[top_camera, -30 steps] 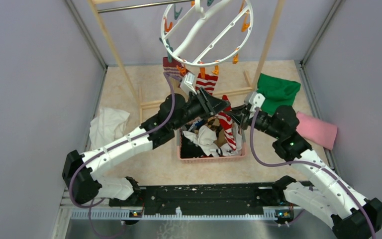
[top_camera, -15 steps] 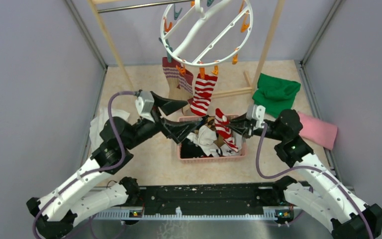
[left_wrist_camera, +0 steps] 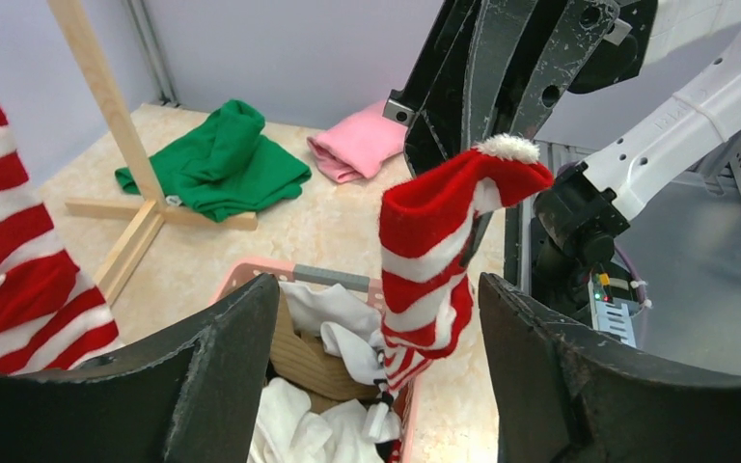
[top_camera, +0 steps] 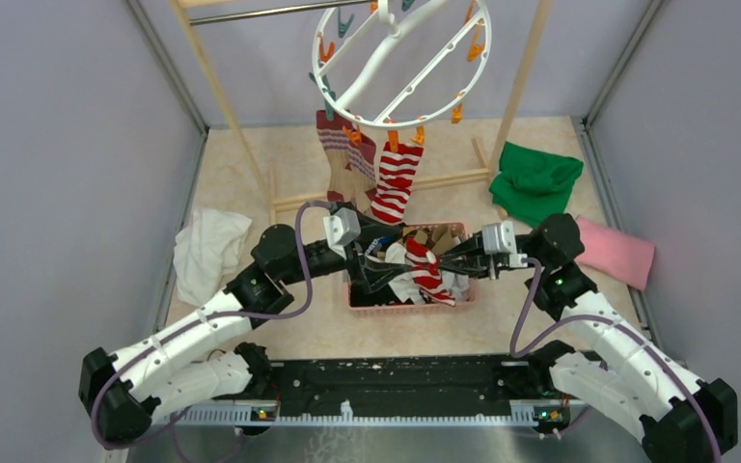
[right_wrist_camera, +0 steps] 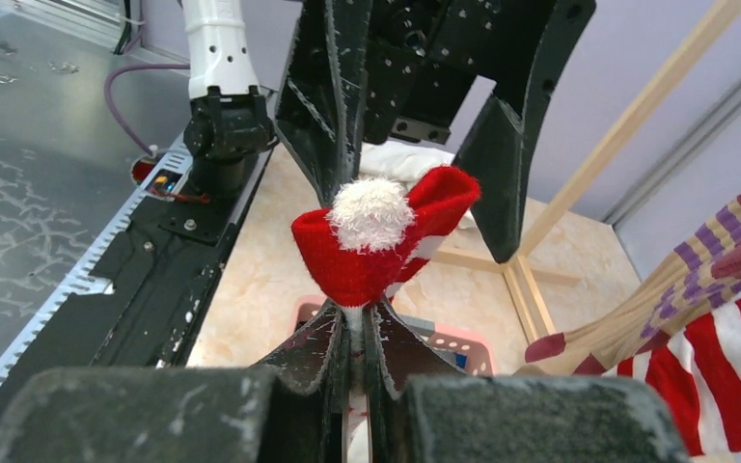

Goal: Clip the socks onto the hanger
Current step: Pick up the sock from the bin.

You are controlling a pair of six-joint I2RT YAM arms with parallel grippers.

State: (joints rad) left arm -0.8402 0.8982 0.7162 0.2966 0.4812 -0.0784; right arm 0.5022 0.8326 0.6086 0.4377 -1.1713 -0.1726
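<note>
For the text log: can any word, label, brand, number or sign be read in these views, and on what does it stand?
None can be read.
The hanger, the red-and-white sock held over the pink basket, and the green cloth show no print at all.

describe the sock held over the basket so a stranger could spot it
Below the round white hanger sits a pink basket. Over it the right gripper pinches a red-and-white striped sock. Unlike the similar sock pegged on the hanger, it has a fuzzy white tuft on top.
</note>
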